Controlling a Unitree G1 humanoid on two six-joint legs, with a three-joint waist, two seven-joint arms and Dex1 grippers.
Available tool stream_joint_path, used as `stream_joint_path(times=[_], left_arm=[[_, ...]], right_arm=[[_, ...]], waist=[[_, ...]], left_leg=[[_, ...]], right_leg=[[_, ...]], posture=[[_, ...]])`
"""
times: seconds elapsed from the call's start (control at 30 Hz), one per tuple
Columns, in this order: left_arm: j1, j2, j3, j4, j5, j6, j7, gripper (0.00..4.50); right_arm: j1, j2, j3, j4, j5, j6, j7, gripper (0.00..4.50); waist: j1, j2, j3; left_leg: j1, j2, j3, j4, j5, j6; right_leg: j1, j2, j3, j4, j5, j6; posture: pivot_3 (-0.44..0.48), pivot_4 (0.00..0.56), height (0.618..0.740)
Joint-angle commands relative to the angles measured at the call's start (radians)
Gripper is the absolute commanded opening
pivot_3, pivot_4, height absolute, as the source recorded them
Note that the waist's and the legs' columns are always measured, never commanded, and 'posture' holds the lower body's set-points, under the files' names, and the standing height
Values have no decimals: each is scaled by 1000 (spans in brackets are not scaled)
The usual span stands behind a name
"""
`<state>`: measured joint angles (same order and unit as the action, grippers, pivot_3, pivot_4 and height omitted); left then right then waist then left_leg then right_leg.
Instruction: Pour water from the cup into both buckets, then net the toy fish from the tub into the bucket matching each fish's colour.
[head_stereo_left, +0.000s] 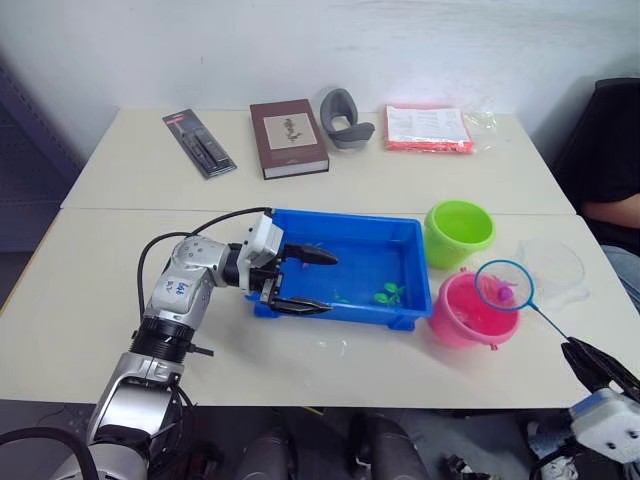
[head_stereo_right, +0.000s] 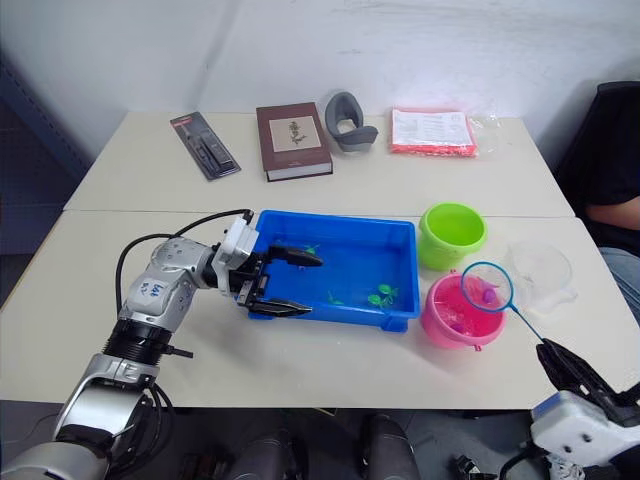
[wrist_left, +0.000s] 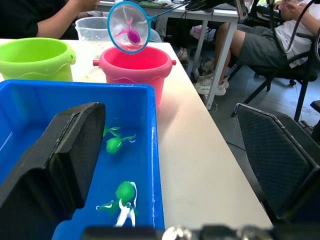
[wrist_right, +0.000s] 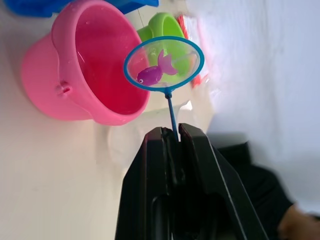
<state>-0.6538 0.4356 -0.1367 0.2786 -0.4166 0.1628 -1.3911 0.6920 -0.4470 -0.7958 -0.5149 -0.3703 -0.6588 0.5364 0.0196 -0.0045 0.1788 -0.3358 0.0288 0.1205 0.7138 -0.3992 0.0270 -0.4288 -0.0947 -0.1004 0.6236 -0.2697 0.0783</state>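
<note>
Netting step: the right claw (wrist_right: 171, 136), clenched on the net (wrist_right: 163, 63) handle, holds a pink fish (wrist_right: 155, 71) over the pink bucket (head_stereo_left: 470, 312) at right of frame. Next, tip it in. The left claw (head_stereo_left: 300, 281), released, straddles the tub (head_stereo_left: 345, 228) rim.

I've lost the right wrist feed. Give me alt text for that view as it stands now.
The right tool is shut on the thin blue handle of the blue-rimmed hoop net, which holds a small magenta plastic fish beside the rim of the round pink plastic bucket. The lime green plastic bucket sits behind.
</note>
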Motion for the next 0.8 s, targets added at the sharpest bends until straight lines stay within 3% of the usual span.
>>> stream_joint_path(times=[0.03, 0.13, 0.27, 0.33, 0.47, 0.57, 0.7, 0.8], left_arm=[[4, -3, 11, -29, 0, -11, 6, 4464], [5, -4, 14, -32, -1, -12, 13, 4464], [5, -2, 15, -29, -1, -14, 17, 4464], [6, 3, 20, -27, 1, -17, 22, 4464], [11, 31, 39, -15, 6, -24, 30, 4464], [22, 70, 69, 5, 11, -34, 40, 4464], [48, 114, 113, 6, 8, -37, 64, 4464], [85, 151, 165, -10, 7, -37, 106, 4464]], right_arm=[[-4, -15, -43, 37, -158, -123, -124, 0], [-24, -12, -87, 51, -308, -177, -259, 0], [-20, -17, -35, 49, -313, -166, -286, 0], [-22, -11, -19, 34, -231, -123, -278, 0], [-20, -38, 82, -58, 133, 101, -158, 0], [-54, -109, 197, -196, 511, 398, -71, 0], [-180, -265, 343, -315, 849, 787, -16, 0], [-422, -335, 524, -296, 981, 1072, -66, 0]], waist=[[1, 0, 0], [2, 0, 0], [-1, 0, 0], [-2, 0, 0], [-5, 0, 0], [-18, 0, 0], [-24, 0, 0], [-21, -1, 1]], left_leg=[[0, 0, 0, 0, 0, 0], [0, 0, 0, 0, 0, 0], [0, 0, 0, 0, 0, -1], [0, 0, 0, 0, 0, -1], [0, 1, -1, 0, 0, 0], [1, 1, -1, 0, 0, 0], [1, 4, -3, 1, 0, 0], [0, 4, -6, 1, 0, 0]], right_leg=[[0, 0, 0, 0, 0, 0], [0, 0, 0, 0, 0, 0], [0, 0, 1, 0, 0, -1], [0, 0, 1, 1, -1, -1], [0, 0, 1, 1, -1, -1], [0, -2, 0, 2, -1, -1], [0, -8, -2, 3, -1, -3], [0, -9, -5, 3, -2, -4]], posture=[[0, 150, 740], [0, 150, 740], [0, 150, 740], [0, 150, 740], [0, 150, 740], [0, 150, 740], [0, 150, 740], [0, 150, 740]])
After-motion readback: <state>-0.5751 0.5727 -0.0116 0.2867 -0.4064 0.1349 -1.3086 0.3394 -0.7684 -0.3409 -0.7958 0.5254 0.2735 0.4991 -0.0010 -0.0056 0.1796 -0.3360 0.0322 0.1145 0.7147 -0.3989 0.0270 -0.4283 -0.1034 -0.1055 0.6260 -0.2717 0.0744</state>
